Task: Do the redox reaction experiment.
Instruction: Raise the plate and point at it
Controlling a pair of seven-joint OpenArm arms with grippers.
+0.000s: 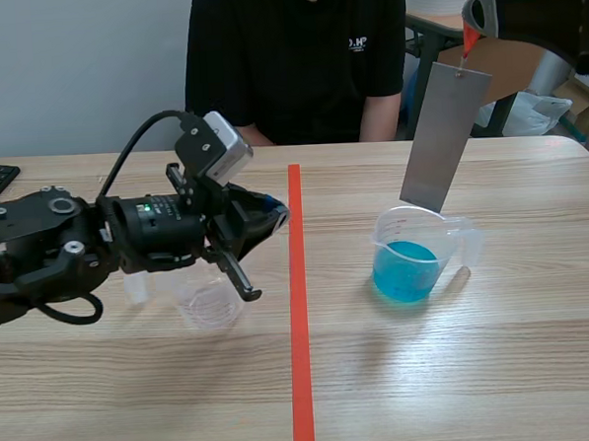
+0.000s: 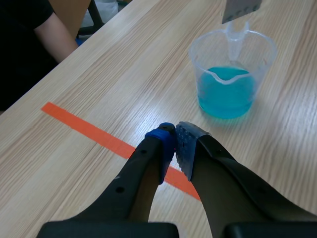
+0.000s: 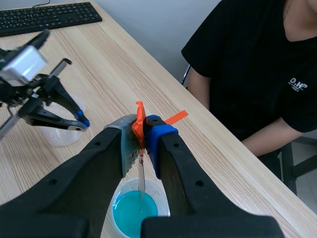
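A grey metal strip point(image 1: 442, 139) hangs from an orange-red tab point(image 3: 139, 125), and my right gripper point(image 3: 141, 131) is shut on that tab, high at the scene's right point(image 1: 474, 18). The strip's lower end sits just above the far rim of a clear beaker point(image 1: 420, 253) holding blue liquid point(image 2: 227, 94). From the right wrist the strip point(image 3: 141, 179) shows edge-on over the beaker point(image 3: 136, 210). My left gripper point(image 1: 275, 218) is shut on nothing, left of the tape line, above an empty clear cup point(image 1: 210, 304). From its own wrist view its pads point(image 2: 173, 144) meet, with the beaker point(image 2: 233, 69) ahead.
A person in a black shirt point(image 1: 296, 57) sits across the table. An orange tape line point(image 1: 298, 309) splits the table. A black keyboard point(image 3: 47, 17) lies at the far left edge. A chair and bags stand behind the table at the right.
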